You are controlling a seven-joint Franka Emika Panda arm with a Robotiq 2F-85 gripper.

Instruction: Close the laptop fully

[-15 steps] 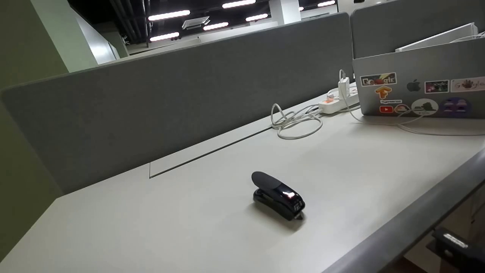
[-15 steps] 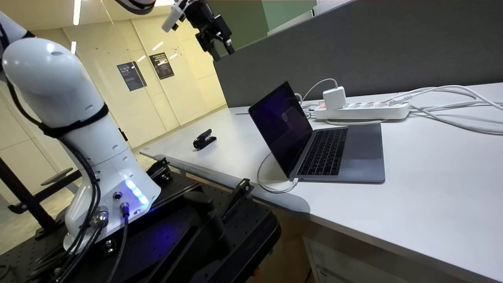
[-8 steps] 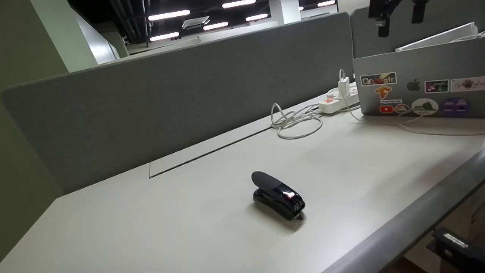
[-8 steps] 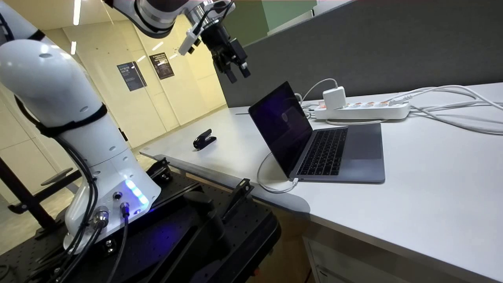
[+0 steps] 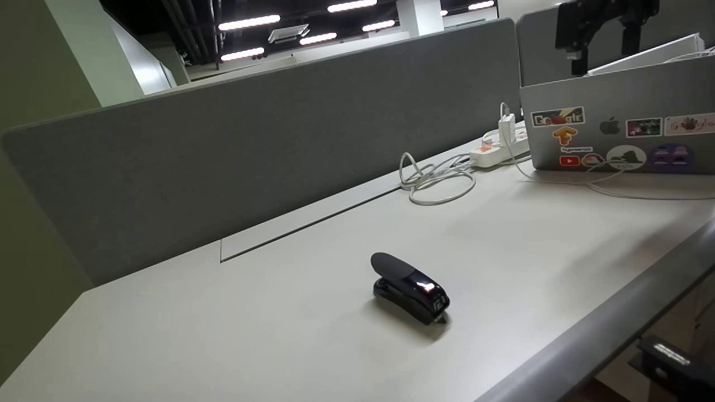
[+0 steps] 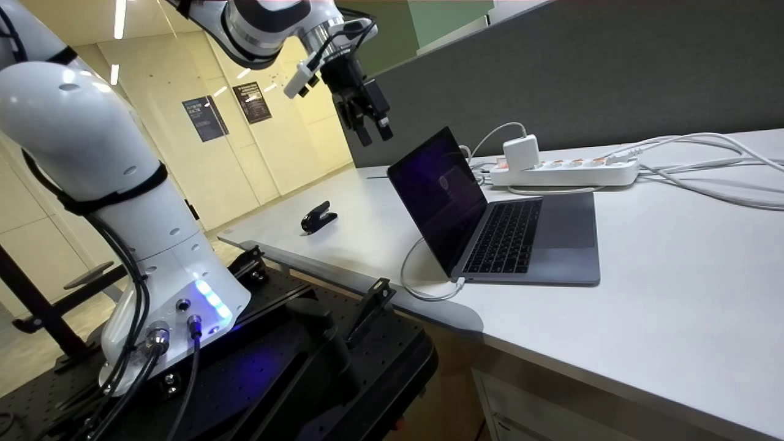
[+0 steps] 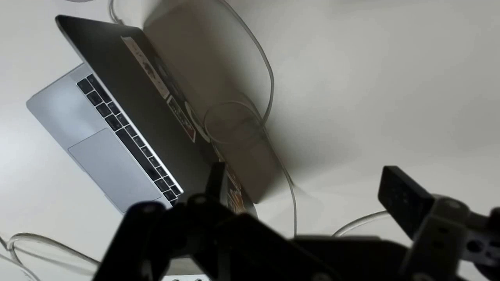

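The silver-grey laptop stands open on the desk, its lid raised and tilted back. The lid's outer side carries many colourful stickers. In the wrist view the laptop is at the left, with its keyboard and trackpad showing past the lid edge. My gripper is open and empty in the air, just above and behind the lid's top edge, apart from it. It also shows above the lid in an exterior view. In the wrist view the gripper has its fingers wide apart, one overlapping the lid's stickered corner.
A white power strip with a charger and cables lies beside the laptop along the grey divider. A white charging cable loops behind the lid. A black stapler lies farther along the desk.
My gripper has come down and moved toward the laptop lid, entering an exterior view it was out of one second ago. The laptop has not moved and the fingers stay apart.
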